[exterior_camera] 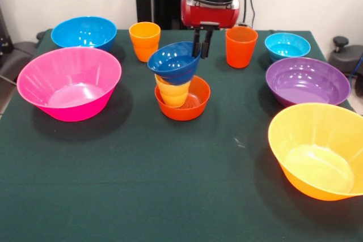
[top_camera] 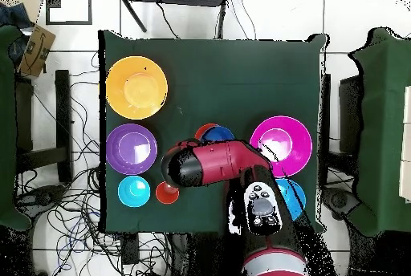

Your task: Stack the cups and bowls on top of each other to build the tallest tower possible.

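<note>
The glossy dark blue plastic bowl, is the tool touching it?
Touching: the front view shows the tool closed on the tilted dark blue bowl's rim.

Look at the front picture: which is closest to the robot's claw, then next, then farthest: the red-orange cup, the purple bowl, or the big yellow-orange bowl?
From the gripper:
1. Red-orange cup, just beside it, picture right.
2. Purple bowl, farther right.
3. Yellow-orange bowl, right front corner.

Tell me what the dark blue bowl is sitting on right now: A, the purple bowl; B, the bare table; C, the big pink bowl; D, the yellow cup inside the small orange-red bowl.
D: the dark blue bowl sits tilted on the yellow cup, which stands in the small orange-red bowl, with the gripper at its rim.
</note>
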You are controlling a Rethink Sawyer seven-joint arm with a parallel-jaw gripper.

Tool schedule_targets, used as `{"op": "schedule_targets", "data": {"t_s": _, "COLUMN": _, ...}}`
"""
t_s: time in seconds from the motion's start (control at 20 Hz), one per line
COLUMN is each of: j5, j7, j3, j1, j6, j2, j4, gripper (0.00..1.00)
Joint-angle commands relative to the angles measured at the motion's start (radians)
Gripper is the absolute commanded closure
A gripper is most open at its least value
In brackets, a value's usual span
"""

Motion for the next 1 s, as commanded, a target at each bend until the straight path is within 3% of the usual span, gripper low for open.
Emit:
{"op": "schedule_targets", "data": {"t_s": 0.05, "j5": 0.005, "j7": 0.08, "j3": 0.009, "j1": -0.011, "j6": 0.024, "j2": 0.03, "j4": 0.034, "gripper": 1.0}}
{"op": "schedule_targets", "data": {"t_s": 0.45, "j5": -0.01, "j7": 0.074, "j3": -0.003, "j1": -0.016, "j6": -0.006, "j2": 0.041, "j4": 0.045, "gripper": 1.0}}
{"op": "schedule_targets", "data": {"t_s": 1.0, "j5": 0.012, "j7": 0.062, "j3": 0.048, "j1": -0.022, "j6": -0.015, "j2": 0.067, "j4": 0.043, "gripper": 1.0}}
